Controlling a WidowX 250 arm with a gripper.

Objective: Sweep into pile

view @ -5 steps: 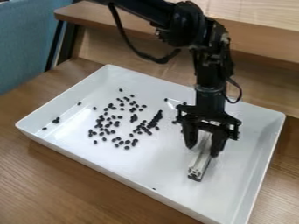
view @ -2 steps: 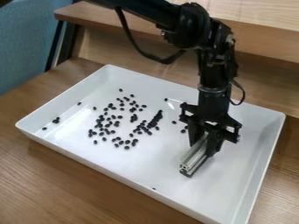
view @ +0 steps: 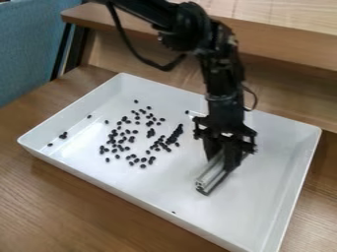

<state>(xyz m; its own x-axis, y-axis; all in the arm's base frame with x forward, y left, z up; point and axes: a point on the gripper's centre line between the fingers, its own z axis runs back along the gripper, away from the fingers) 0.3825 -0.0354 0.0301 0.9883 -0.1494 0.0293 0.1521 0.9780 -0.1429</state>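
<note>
Pinching a silvery ridged bar (view: 210,176) between its fingers (view: 232,158), the black gripper (view: 220,160) hangs over a white tray (view: 263,206) on a wooden desk (view: 66,211); dark beans (view: 175,135) (some tightly clumped) lie scattered left of the bar.

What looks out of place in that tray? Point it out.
The stray beans at the picture's left, apart from the main scatter, and a lone dark speck, possibly a bean, by the tray's near wall. Nothing looks damaged.

Bright, soft light, pale glare on the white tray (view: 151,189), dimmer shade under the wooden ledge (view: 289,47)
</note>
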